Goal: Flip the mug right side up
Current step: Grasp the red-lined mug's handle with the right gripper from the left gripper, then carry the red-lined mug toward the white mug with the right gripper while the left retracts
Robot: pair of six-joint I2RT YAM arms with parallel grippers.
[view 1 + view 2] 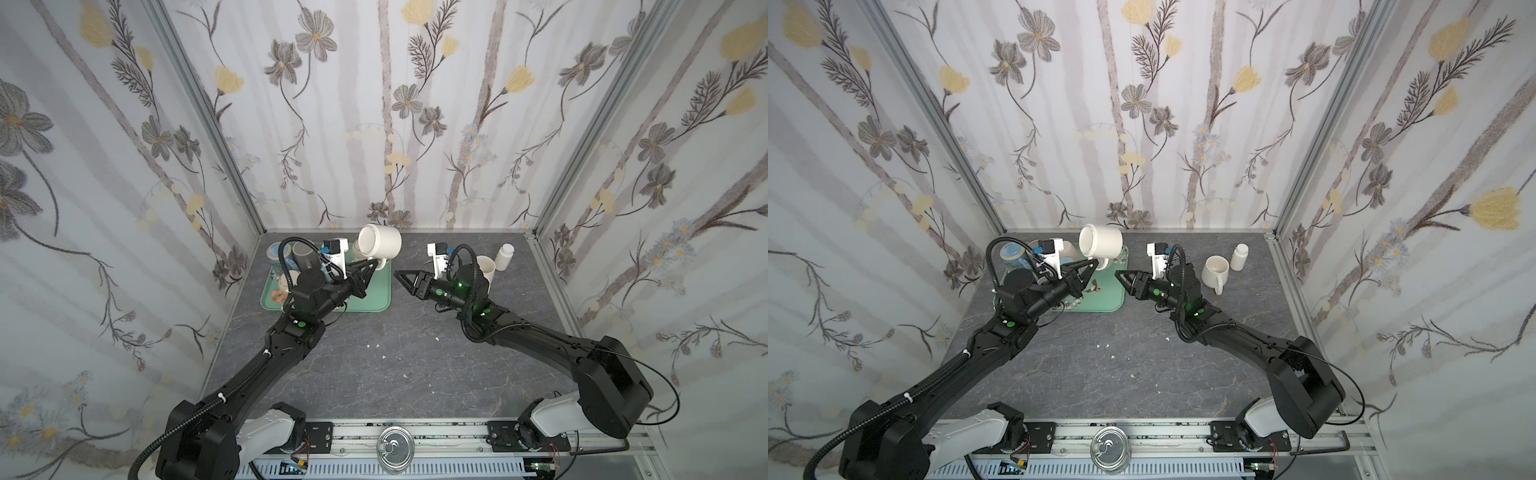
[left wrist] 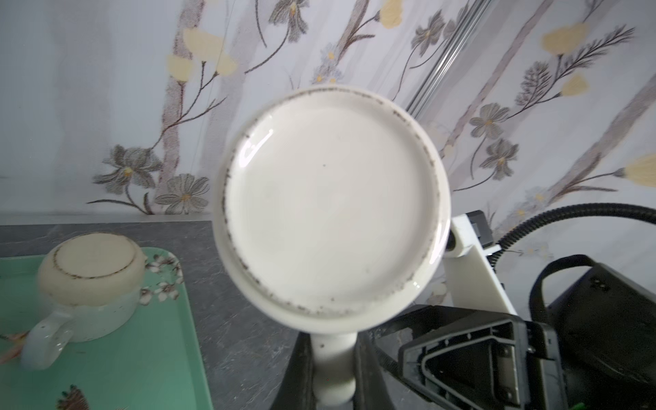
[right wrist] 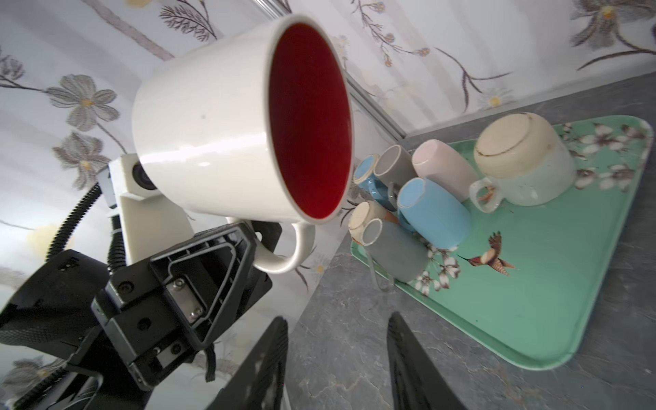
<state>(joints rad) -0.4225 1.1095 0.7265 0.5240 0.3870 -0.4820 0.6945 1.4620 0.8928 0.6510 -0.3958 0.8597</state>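
The mug [image 3: 213,142] is glossy white outside and deep red inside, with dark scuffs round its base ring. It hangs on its side in the air over the far right corner of the green tray [image 3: 532,301], mouth turned towards my right gripper [image 1: 402,282]. My left gripper [image 1: 374,262] is clamped on its handle, which points downward. My right gripper's jaws stand apart with nothing between them, above the bench [image 1: 374,374] just beside the tray. On the tray a squat speckled mug [image 3: 525,159] sits upside down, and blue, grey and pink cups [image 3: 433,213] huddle at its left side, bases showing. On the right of the bench, a cream mug [image 1: 1216,270] stands upright beside a white bottle [image 1: 1239,257].
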